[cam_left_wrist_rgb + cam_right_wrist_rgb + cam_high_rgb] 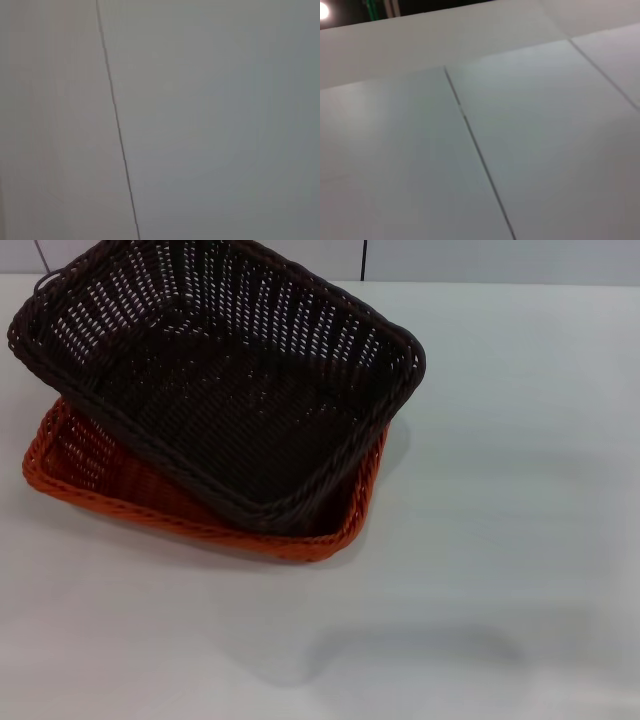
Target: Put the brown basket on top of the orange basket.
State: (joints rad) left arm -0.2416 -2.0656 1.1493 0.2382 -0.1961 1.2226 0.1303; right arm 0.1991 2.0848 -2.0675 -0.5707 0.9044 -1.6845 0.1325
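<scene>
White and plain, the desk (520, 490) fills most of the head view, with a pale wall behind its far edge. Toward the robot's left side of the desk sit two woven baskets, one on the other.

The orange basket (95, 480) rests flat on the desk. Only its near rim, its left corner and a strip of its right side show, because the other basket covers the rest.

The brown basket (220, 380) lies on top of the orange basket, turned at a slight angle to it so the two rims do not line up. Its near corner sits down inside the orange basket, close against the orange near rim, while its far left corner juts out past the orange basket's far edge. It looks tilted, with the far side higher than the near side. Its inside holds nothing, and light shows through the open weave of its sloping sides.

Neither the left hand nor the right hand appears in any view, so I cannot tell whether they are spread or pressed together. Both wrist views show only flat pale panels crossed by thin dark seams; the right wrist view also catches a dark strip and a bright light at one edge.
</scene>
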